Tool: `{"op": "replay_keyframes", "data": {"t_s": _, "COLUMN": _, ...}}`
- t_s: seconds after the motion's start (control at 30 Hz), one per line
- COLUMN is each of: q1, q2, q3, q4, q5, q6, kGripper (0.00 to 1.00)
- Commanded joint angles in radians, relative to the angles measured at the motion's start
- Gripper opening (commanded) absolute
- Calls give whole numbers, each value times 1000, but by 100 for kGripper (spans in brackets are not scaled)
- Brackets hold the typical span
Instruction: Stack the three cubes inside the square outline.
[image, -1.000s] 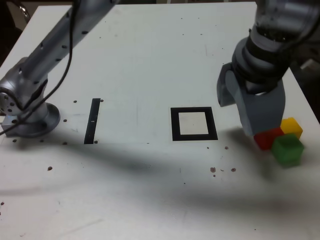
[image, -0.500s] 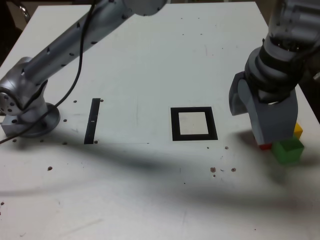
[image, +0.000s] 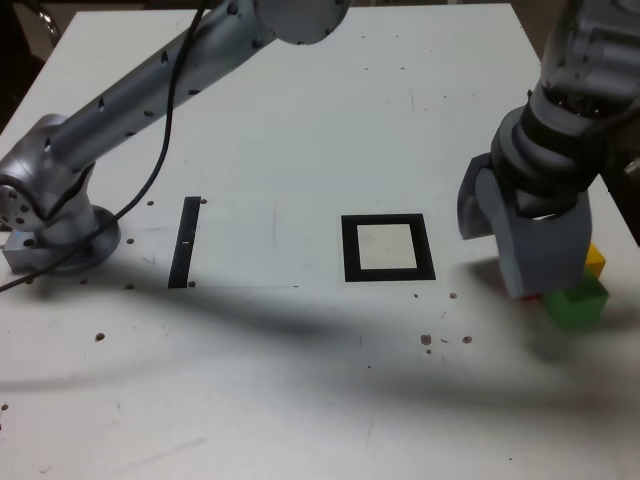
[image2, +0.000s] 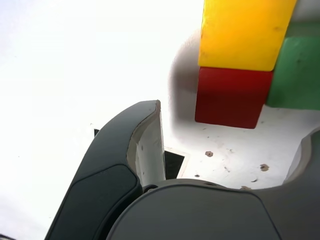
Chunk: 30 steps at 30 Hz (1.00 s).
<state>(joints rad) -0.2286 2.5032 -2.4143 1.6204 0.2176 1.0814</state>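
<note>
Exterior view: cubes (image: 575, 300) clustered near table (image: 300, 120) edge.

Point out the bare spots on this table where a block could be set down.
Free: the pale centre of the thick black square outline, and the white tabletop between it and the thin black strip. Crowded: the exterior view's right edge, where the open grey gripper hangs over the small matte red, yellow and green cubes.
</note>
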Motion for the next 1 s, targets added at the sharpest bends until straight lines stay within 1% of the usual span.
{"op": "replay_keyframes", "data": {"t_s": 0.0, "q1": 2, "q2": 5, "q3": 14, "q4": 11, "q5": -3, "q6": 3, "kGripper": 95}}
{"op": "replay_keyframes", "data": {"t_s": 0.43, "q1": -2, "q2": -11, "q3": 80, "q4": -18, "q5": -23, "q6": 5, "kGripper": 95}}
{"op": "replay_keyframes", "data": {"t_s": 0.97, "q1": 11, "q2": 46, "q3": 3, "q4": -20, "q5": -32, "q6": 5, "kGripper": 93}}
